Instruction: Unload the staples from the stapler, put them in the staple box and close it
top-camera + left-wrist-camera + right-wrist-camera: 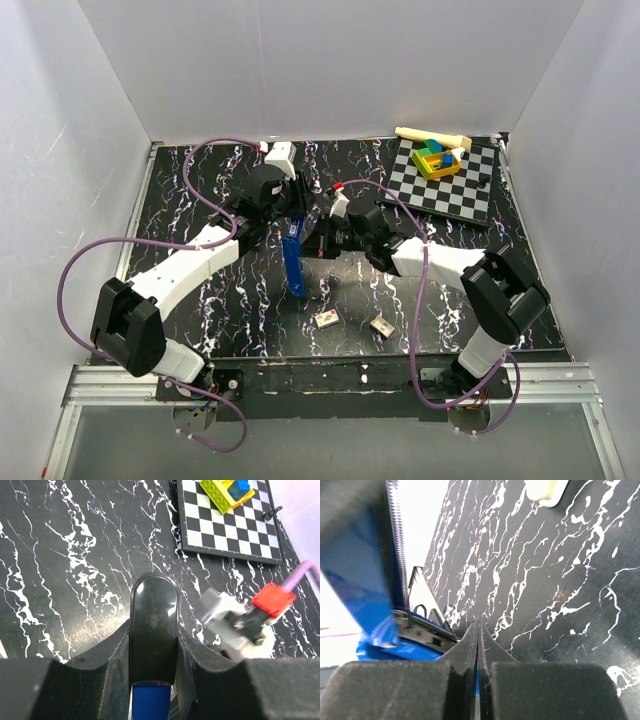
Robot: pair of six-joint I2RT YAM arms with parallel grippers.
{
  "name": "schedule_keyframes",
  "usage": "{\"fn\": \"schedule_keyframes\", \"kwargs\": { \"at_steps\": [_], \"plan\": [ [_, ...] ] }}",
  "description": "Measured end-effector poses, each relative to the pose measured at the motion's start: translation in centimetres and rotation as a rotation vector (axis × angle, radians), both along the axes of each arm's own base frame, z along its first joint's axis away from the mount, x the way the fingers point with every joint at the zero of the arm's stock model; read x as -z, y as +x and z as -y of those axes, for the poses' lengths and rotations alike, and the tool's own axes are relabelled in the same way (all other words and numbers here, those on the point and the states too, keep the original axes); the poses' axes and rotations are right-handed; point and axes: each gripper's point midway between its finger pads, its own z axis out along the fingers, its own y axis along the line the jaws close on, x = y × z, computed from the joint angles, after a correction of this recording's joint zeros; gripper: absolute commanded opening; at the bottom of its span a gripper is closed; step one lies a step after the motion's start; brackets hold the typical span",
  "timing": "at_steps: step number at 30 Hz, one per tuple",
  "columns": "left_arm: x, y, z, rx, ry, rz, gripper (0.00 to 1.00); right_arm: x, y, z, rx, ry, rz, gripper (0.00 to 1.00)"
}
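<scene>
The stapler (pixel 293 262) is held up off the table, opened out, with its blue arm hanging down. My left gripper (pixel 288 208) is shut on its upper end. In the left wrist view the left gripper (pixel 154 647) clamps a glossy black part of the stapler (pixel 154 615), with blue showing below it. My right gripper (pixel 320 240) is just right of the stapler. In the right wrist view the right gripper (pixel 479 629) has its fingers pressed together. The stapler's blue arm, spring and metal channel (pixel 367 585) are close on its left. No loose staples show in the channel.
Two small tan pieces (pixel 327 319) (pixel 381 324) lie on the black marbled table (pixel 200 190) near the front. A chessboard (pixel 470 195) at the back right carries a colourful block toy (pixel 437 158), with a cream object (pixel 430 135) behind it. White walls enclose the table.
</scene>
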Motion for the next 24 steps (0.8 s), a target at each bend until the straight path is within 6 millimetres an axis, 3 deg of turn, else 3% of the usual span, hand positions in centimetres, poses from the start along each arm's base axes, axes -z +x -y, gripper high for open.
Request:
{"fn": "schedule_keyframes", "kwargs": {
  "at_steps": [9,24],
  "plan": [
    [-2.2,1.2,0.1,-0.023,-0.019,0.076,0.0,0.2,-1.2,-0.7,-0.05,0.039,-0.058,0.01],
    [-3.6,1.9,0.2,-0.028,-0.02,0.115,0.0,-0.2,-1.8,-0.4,-0.06,0.038,-0.067,0.01]
  ]
}}
